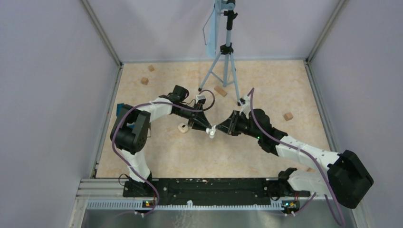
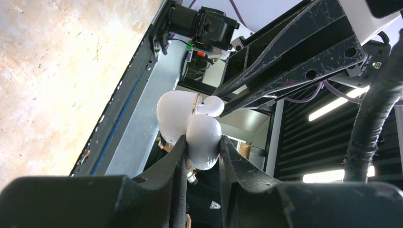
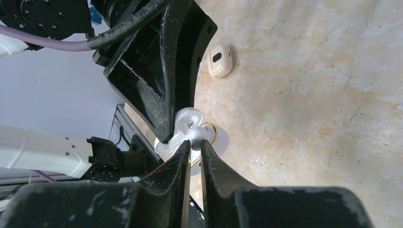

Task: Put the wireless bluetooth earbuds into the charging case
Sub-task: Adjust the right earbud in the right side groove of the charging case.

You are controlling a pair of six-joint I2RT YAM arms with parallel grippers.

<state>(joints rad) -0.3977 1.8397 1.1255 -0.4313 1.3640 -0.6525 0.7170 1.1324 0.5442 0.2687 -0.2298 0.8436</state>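
Observation:
My left gripper (image 1: pixel 207 128) is shut on a white rounded charging case (image 2: pixel 203 138), held above the table with its lid (image 2: pixel 174 113) open. In the left wrist view its fingers (image 2: pixel 177 156) clamp the case's lid. My right gripper (image 1: pixel 217 128) meets it tip to tip and is shut on a tiny white earbud (image 3: pixel 198 133), which it holds at the open case (image 3: pixel 186 121) by the gold rim. The earbud also shows in the left wrist view (image 2: pixel 212 105), pinched between the right fingertips. Whether the earbud sits in its socket I cannot tell.
A second small cream case (image 1: pixel 182 127) lies on the table left of the grippers; it also shows in the right wrist view (image 3: pixel 220 60). Tan wooden blocks (image 1: pixel 144 80) (image 1: pixel 220 90) (image 1: pixel 288 116) are scattered about. A tripod (image 1: pixel 223 61) stands at the back centre. Walls enclose the table.

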